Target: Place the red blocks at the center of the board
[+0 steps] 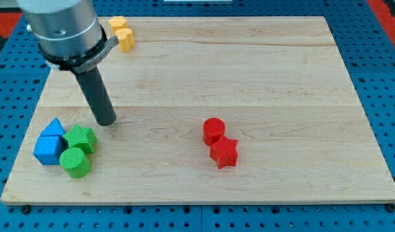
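A red cylinder point(214, 131) and a red star block point(224, 153) lie touching each other, a little below and right of the middle of the wooden board point(249, 77). My tip point(106, 122) rests on the board at the left, far to the left of the red blocks. It stands just above the green block group, close to the green star without clearly touching it.
A green star point(80, 138) and a green cylinder point(75, 162) sit at the lower left beside a blue triangular block point(54, 128) and a blue cube point(48, 149). Two yellow blocks point(122, 32) lie at the view's top left. Blue pegboard surrounds the board.
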You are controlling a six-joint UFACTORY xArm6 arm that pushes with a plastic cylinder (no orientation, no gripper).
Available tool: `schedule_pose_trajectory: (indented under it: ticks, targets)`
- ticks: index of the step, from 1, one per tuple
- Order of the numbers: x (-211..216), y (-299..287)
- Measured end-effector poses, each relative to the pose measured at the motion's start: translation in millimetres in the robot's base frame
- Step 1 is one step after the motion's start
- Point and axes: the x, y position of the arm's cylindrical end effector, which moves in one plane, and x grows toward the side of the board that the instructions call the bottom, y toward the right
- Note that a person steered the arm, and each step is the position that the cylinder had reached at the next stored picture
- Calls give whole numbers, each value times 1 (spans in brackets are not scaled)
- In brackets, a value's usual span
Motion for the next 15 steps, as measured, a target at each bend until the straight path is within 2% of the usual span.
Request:
schedule_pose_trajectory:
  ticks: [1, 4, 6, 7, 8, 9, 10, 12, 14, 15]
  targets:
    - [-2, -34]
    - [-7, -42]
    - [-44, 67]
    - [-48, 136]
    - [-28, 218]
    - [14, 280]
    - [60, 276]
    - [83, 183]
    - [146, 171]
    - [138, 140]
